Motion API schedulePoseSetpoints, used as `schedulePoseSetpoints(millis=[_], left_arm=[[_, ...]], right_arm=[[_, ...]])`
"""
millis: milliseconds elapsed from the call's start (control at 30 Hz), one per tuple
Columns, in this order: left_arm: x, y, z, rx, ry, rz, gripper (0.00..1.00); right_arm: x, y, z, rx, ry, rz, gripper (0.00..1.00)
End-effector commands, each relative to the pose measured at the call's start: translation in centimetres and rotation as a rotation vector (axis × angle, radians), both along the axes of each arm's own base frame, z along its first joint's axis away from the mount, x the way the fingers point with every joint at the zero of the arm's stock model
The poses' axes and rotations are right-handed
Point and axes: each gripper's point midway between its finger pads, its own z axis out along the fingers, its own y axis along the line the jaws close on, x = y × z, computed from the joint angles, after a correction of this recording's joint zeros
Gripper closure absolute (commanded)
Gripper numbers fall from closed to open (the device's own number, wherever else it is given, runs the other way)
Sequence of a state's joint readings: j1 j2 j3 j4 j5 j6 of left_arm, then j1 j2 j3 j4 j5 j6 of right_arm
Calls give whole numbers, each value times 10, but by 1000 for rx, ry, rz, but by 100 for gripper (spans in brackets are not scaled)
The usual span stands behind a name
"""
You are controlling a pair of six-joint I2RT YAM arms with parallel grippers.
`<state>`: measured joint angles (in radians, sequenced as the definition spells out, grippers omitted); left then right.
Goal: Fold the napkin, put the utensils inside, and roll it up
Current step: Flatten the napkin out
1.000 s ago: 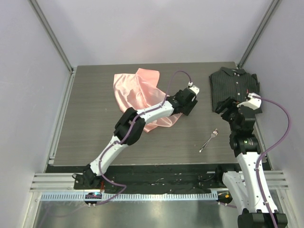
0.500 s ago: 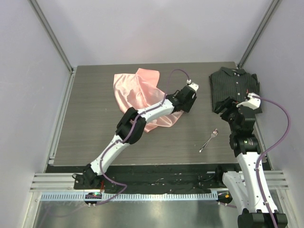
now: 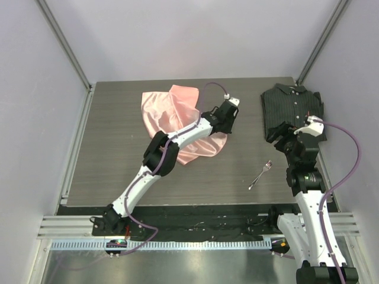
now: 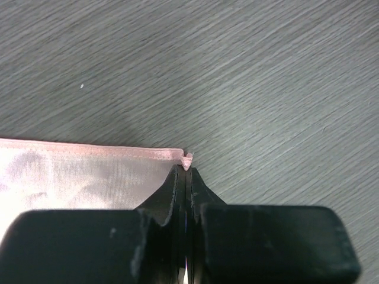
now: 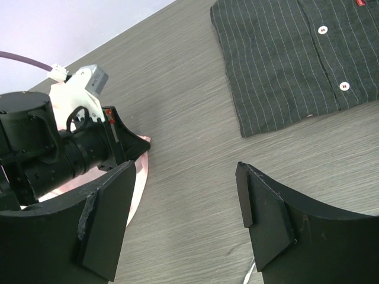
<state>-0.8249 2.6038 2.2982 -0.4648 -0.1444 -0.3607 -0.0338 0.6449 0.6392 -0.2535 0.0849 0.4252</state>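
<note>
Satin napkin [image 3: 163,112] corner sits clamped in the left gripper [image 4: 187,176]; a low, slow pull should fold it; right gripper [image 5: 183,177] gapes.

L arm [image 3: 177,141], white links w/ black joints, stretches from its base at the near edge of the table [image 3: 118,171] diagonally away and to the right, elbow bent approx. halfway and wrist pitched down. Its black two-finger L claw [image 4: 187,180] is closed tight, tips pinching the hemmed corner of the shiny salmon-pink satin napkin [image 4: 71,171]. R arm [image 3: 309,198], same build, rises from its base at the near right w/ the forearm running straight away and wrist tilted fwd; black R claw [image 5: 185,177] is spread wide w/ nothing between its fingers, held above the table.
</note>
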Motion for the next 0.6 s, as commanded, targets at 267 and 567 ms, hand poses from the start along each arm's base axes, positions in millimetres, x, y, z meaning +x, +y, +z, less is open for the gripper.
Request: schedulePoseSetpoints(millis=[267,567], left_arm=[[11,140,210,-255,-296,302,100],[-80,387,214,-273,-352,806,100]], right_arm=[[15,45,-3,79,-14,239,34],[34,130,-47,66,126,407,37]])
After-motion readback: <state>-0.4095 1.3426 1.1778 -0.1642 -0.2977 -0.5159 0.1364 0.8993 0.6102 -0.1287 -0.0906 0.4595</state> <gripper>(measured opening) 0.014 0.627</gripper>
